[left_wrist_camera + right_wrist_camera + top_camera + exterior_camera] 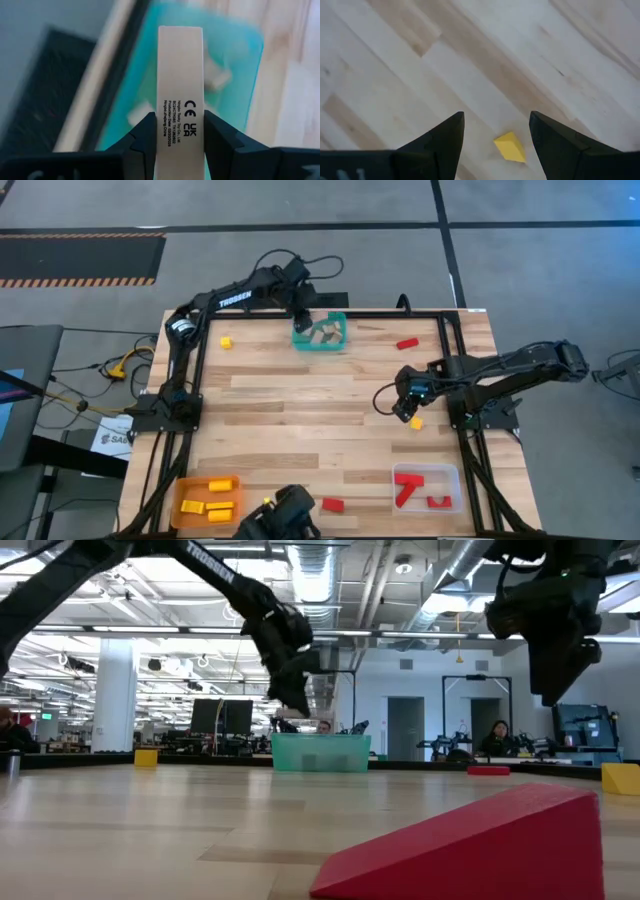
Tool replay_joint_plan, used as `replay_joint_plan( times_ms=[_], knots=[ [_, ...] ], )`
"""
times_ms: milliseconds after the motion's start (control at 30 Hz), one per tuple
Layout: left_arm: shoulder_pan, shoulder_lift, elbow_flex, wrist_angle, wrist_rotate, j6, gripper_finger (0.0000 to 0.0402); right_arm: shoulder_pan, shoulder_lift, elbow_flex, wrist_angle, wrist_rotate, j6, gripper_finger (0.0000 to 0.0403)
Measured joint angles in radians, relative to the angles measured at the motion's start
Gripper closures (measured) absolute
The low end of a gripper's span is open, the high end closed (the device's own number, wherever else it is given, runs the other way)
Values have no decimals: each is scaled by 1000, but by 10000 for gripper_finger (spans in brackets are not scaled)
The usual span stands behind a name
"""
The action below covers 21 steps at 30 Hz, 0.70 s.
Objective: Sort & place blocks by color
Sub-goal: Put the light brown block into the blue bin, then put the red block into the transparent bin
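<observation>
My left gripper (302, 317) hangs over the teal bin (321, 333) at the table's far edge, shut on a printed tan wooden bar (180, 90). The bin holds several tan pieces. My right gripper (408, 412) is open, above and just left of a small yellow block (416, 423) lying flat on the table; in the right wrist view that yellow block (509, 147) shows between the two fingers, below them. Loose blocks: yellow (227, 341) far left, red (406, 343) far right, red (333, 504) at the near edge. My left gripper pinches the tan bar between its two fingers on the bar's long side faces, near its printed end (180, 125). The bar runs on lengthwise past the fingertips. It is lifted clear, above the teal bin.
An orange bin (207, 500) with yellow blocks sits at the near left corner. A clear bin (428, 487) with red blocks sits near right. A black frame (195, 360) runs round the table. A red wedge (470, 840) lies close to the low camera. The table's middle is bare wood.
</observation>
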Motion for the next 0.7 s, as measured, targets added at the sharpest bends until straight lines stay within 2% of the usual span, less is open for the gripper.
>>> replay_joint_plan(
  times_ms=[167, 300, 567, 700],
  knots=[
    [-1, 51, 0, -62, 10, -5, 306, -64, 0, 0, -12, 12, 20, 159],
    [-25, 60, 2, -19, 22, -34, 296, -148, 0, 0, -19, 44, 17, 159],
    [-62, 62, 23, 30, -20, -69, 120, -352, 0, 0, 11, 106, -63, 159],
    [-62, 62, 82, -13, -60, -77, 78, -493, 0, 0, 107, 109, -143, 159]
  ],
)
